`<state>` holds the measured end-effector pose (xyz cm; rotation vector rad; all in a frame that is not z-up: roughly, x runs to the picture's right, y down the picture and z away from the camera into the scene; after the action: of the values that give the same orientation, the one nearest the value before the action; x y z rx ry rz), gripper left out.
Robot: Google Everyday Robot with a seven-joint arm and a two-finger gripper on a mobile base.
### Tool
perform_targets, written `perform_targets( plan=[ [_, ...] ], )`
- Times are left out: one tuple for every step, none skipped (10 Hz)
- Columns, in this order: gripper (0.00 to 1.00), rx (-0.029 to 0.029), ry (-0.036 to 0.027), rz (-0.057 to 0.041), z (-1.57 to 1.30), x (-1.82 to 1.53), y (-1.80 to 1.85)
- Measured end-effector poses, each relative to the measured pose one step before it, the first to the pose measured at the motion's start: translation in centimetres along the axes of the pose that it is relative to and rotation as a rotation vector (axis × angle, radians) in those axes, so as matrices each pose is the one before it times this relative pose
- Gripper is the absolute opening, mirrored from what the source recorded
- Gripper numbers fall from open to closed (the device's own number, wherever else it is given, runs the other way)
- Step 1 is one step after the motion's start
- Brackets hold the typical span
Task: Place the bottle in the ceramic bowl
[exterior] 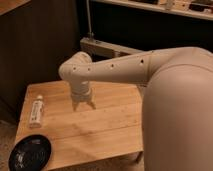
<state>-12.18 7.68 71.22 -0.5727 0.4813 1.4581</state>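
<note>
We see a light wooden table with a plank top [105, 125] filling the lower left. Behind it stands a dark brown panel wall [40, 45]. To the right of that wall, a grey metal horizontal bar [107, 47] meets a thin upright post [89, 17]. A pale shelf edge [150, 7] runs along the top. A speckled beige floor [6, 137] shows left of the table.

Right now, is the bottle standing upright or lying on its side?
Lying on its side: the bottle rests lengthwise on the wooden table, outside the ceramic bowl. The open gripper hangs apart, over mid-table.
</note>
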Motion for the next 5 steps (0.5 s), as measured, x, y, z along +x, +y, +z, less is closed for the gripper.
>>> perform_targets(
  plan=[
    [0.65, -0.01692, -0.01038, 0.00392, -0.201, -1.054, 1.527],
    [0.65, -0.02872, -0.02010, 0.01731, -0.274, -1.454, 1.499],
    [0.65, -0.02377, -0.01019, 0.01795, -0.161, -0.841, 0.384],
    [0.65, -0.05589, -0.00054, 0.02669, 0.019, -0.801, 0.277],
    [0.65, -0.10111, -0.00409, 0.03123, -0.004, -1.035, 0.118]
  ],
)
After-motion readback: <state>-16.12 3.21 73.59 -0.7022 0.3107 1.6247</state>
